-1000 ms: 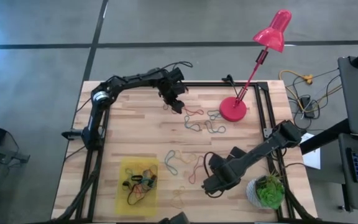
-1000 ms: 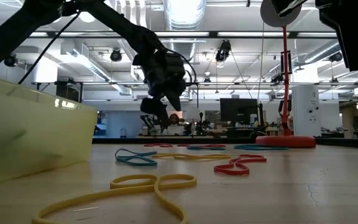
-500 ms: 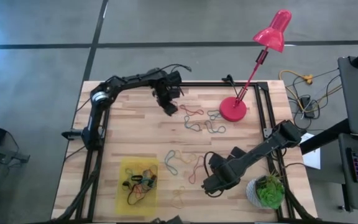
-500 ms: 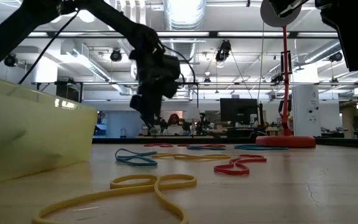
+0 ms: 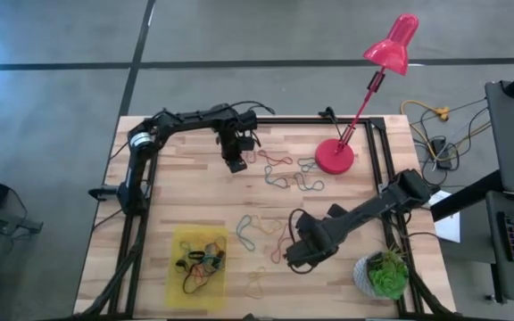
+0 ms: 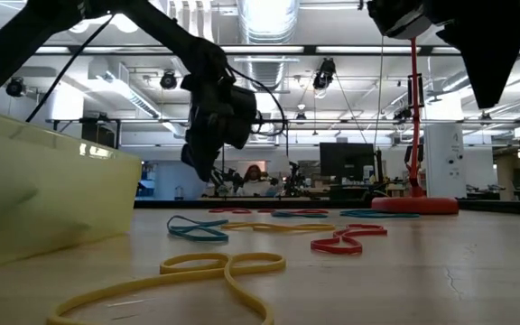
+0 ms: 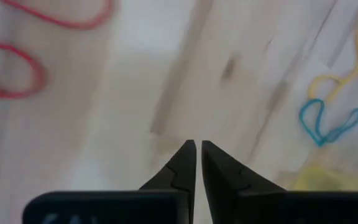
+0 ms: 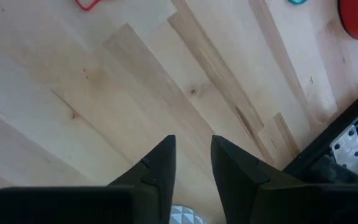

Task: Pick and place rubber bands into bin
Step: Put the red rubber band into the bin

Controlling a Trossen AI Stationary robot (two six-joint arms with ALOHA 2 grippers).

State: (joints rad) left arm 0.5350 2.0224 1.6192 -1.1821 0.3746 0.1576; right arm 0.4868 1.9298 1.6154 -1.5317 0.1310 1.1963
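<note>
Rubber bands lie loose on the wooden table: a far group (image 5: 286, 169) by the lamp base, a near group (image 5: 261, 234), and a yellow one (image 5: 257, 283) at the front edge. The yellow bin (image 5: 177, 278) stands at the near left with several bands (image 5: 200, 259) in it. My left gripper (image 5: 233, 163) hangs shut above bare wood, left of the far group, with nothing between its fingers (image 7: 186, 163). My right gripper (image 5: 286, 259) hovers open above bare wood (image 8: 191, 93), right of the near group. In the left wrist view, red bands (image 7: 17, 68) and a blue one (image 7: 325, 121) lie off to the sides.
A red desk lamp stands on its base (image 5: 335, 158) at the far right. A potted green plant (image 5: 385, 272) sits at the near right corner. Black frame rails (image 5: 384, 160) run along the table's edges. In the low view the bin wall (image 6: 43, 199) rises at the left.
My left gripper has moved away from the far group of bands, toward the table's left and slightly nearer. It has tipped as it went, and its fingers have shut on nothing. The bands lie where they were.
</note>
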